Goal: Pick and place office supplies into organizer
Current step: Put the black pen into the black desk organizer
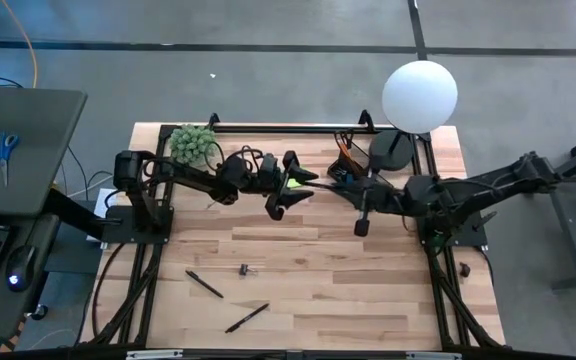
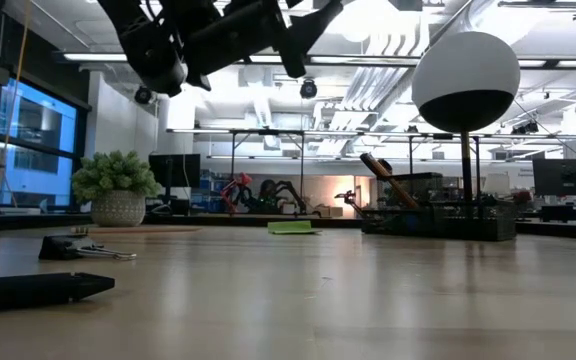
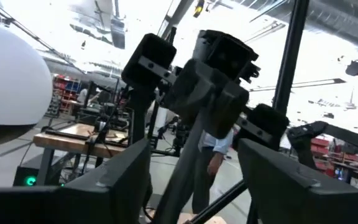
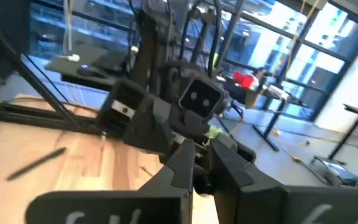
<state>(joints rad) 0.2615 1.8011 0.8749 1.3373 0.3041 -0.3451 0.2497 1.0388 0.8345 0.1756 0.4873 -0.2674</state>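
My left gripper [image 1: 306, 186] hangs open above the table's far middle, with the end of a thin dark pen between its fingers [image 3: 122, 182]. Below it the lime-green sticky-note pad [image 1: 293, 183] lies flat on the table [image 2: 290, 228]. My right gripper [image 4: 197, 171] is shut and level. It points at the left gripper from the right, and a thin dark pen is held between its fingers. The black organizer [image 2: 438, 215] stands by the lamp's base, with orange pencils [image 1: 343, 152] sticking out of it. Two black pens [image 1: 205, 284] [image 1: 247, 317] and a small dark clip [image 1: 244, 270] lie on the near part of the table.
The white globe lamp [image 1: 420, 95] stands at the far right and the potted plant [image 1: 193, 143] at the far left. A small dark piece [image 1: 465, 268] lies at the right edge. Bare wood lies between the arms and the pens.
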